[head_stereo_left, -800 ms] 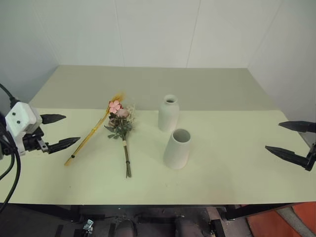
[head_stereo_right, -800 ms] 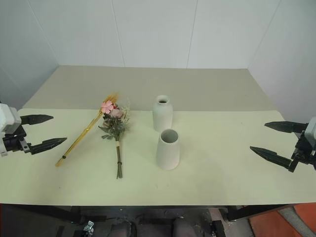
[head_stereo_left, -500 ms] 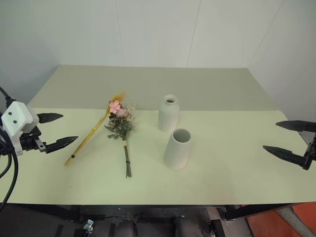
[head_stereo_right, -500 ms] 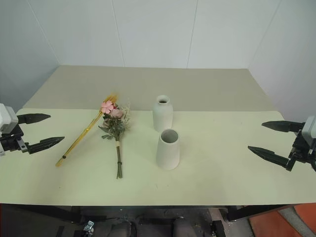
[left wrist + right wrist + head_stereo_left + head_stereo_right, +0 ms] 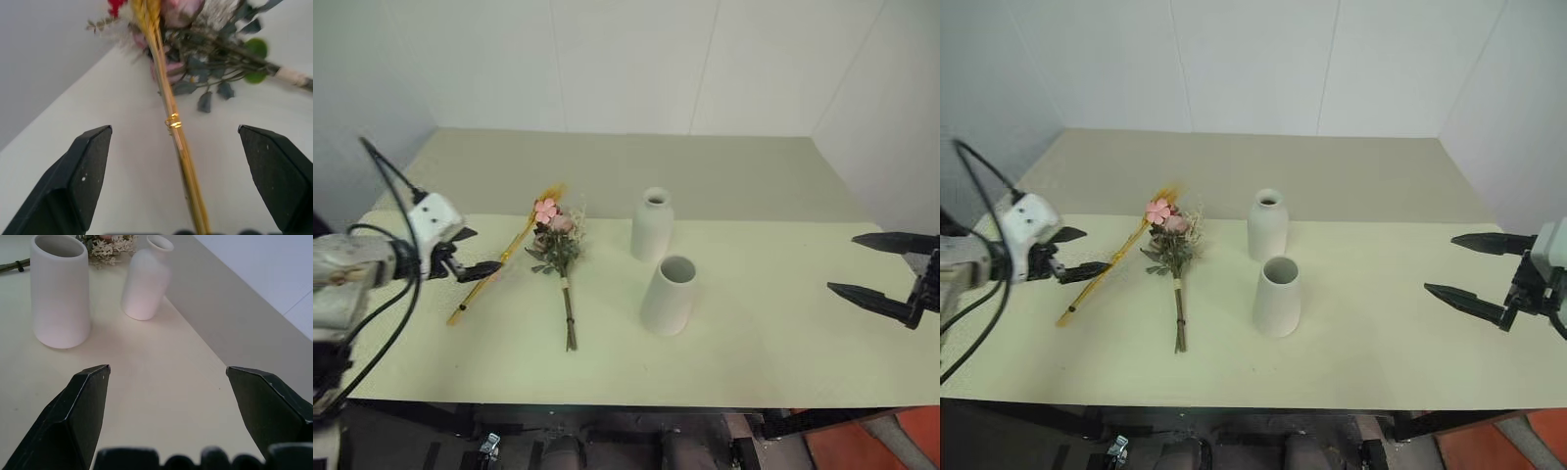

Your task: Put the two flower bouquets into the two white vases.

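Observation:
The slim golden plume bouquet [image 5: 509, 246] lies slanted on the table, its pink flower next to the bushier bouquet [image 5: 558, 245] of green leaves and pink roses. My left gripper [image 5: 475, 253] is open and nearing the plume's lower stem. In the left wrist view the golden stem [image 5: 171, 122] runs up between the wide-apart fingers, untouched. The bottle-shaped white vase [image 5: 652, 225] stands behind the wide-mouthed tapered vase [image 5: 669, 297], both upright and empty. My right gripper [image 5: 842, 262] hangs open far to the right, pointing toward the vases [image 5: 59, 293].
The pale yellow table [image 5: 773, 333] has bare room between the vases and my right gripper. A grey surface and white walls lie behind it. The table's front edge runs close below the bouquets' stem ends.
My left gripper has swung in toward the table's middle and now nears the golden stem from above. The right gripper has barely moved. The bouquets and vases lie as before.

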